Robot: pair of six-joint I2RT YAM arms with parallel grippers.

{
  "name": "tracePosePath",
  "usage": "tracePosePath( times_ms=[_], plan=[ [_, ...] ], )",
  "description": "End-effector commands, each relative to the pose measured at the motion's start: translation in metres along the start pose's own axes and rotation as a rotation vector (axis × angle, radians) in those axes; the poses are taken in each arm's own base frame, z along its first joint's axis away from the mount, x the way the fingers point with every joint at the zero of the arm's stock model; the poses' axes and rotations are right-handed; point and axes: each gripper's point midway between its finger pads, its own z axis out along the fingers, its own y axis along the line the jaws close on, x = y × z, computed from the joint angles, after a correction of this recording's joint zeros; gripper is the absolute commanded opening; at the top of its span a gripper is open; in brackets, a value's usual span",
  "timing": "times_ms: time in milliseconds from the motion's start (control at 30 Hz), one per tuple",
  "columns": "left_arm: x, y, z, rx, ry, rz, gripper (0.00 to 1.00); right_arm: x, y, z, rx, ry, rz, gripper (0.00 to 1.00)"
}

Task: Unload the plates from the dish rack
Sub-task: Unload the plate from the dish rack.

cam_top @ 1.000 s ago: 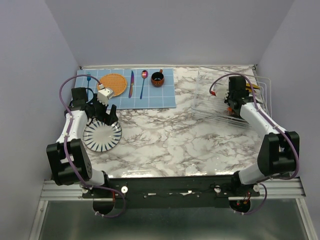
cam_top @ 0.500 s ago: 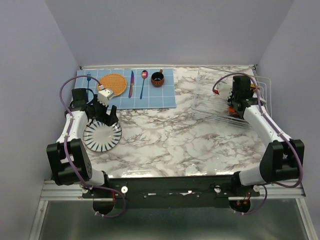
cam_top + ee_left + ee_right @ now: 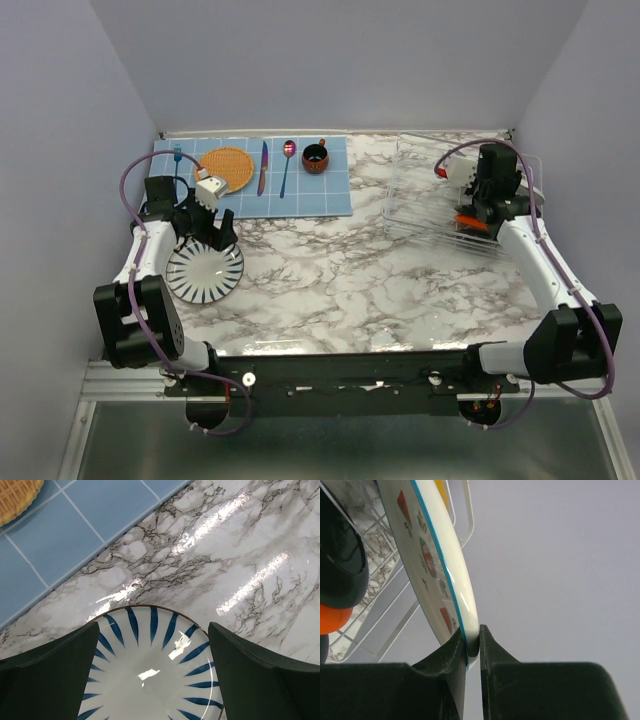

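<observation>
Now the right hand (image 3: pixel 472 647) pinches the red-wedged plate (image 3: pixel 427 555) by its rim in the dish rack (image 3: pixel 415 205). The left hand (image 3: pixel 153 640) hangs released over the striped plate (image 3: pixel 150 685).

Right arm swinging rightward over the dish rack (image 3: pixel 420 215) — jaws tightening

The right gripper (image 3: pixel 472 642) is sliding toward the rack's right side, with the arm's elbow pushing outward and back toward the base. The fingers are closing a shade more on the rim of the white plate with red wedges (image 3: pixel 420 545), which sits pinched between their tips — its body hanging below them.
</observation>
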Motion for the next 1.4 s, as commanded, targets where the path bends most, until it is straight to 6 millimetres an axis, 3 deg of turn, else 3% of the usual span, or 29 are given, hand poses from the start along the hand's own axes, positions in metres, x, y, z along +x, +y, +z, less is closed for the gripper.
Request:
tracePosePath(
  times_ms=[0,133,567,600,667,700,767,1100,1367],
  plan=[
    [-0.004,-0.002,0.003,0.014,-0.007,0.001,0.99,0.010,-0.057,-0.030,0.140,-0.004,0.065,0.01],
    [-0.003,0.000,0.004,0.011,-0.005,0.001,0.99,0.010,-0.069,-0.039,0.153,-0.031,0.092,0.01],
    [0.003,0.002,0.011,0.018,0.006,-0.013,0.99,0.011,-0.066,-0.058,0.112,-0.081,0.133,0.01],
    [0.002,0.002,0.011,0.016,0.004,-0.009,0.99,0.009,-0.075,-0.066,0.122,-0.102,0.155,0.01],
    [0.000,0.003,0.011,0.010,-0.006,-0.014,0.99,0.002,-0.068,-0.072,0.060,-0.146,0.194,0.01],
    [-0.001,0.003,0.011,0.006,-0.009,-0.014,0.99,-0.002,-0.077,-0.079,0.063,-0.177,0.219,0.01],
    [-0.005,0.004,0.010,0.005,-0.022,-0.017,0.99,-0.012,-0.074,-0.087,0.016,-0.233,0.268,0.01],
    [-0.009,0.003,0.008,0.004,-0.025,-0.014,0.99,-0.036,-0.099,-0.117,-0.024,-0.403,0.409,0.01],
    [-0.029,-0.010,0.005,0.056,-0.105,-0.051,0.99,-0.089,-0.075,-0.147,-0.302,-0.652,0.612,0.01]
  ],
)
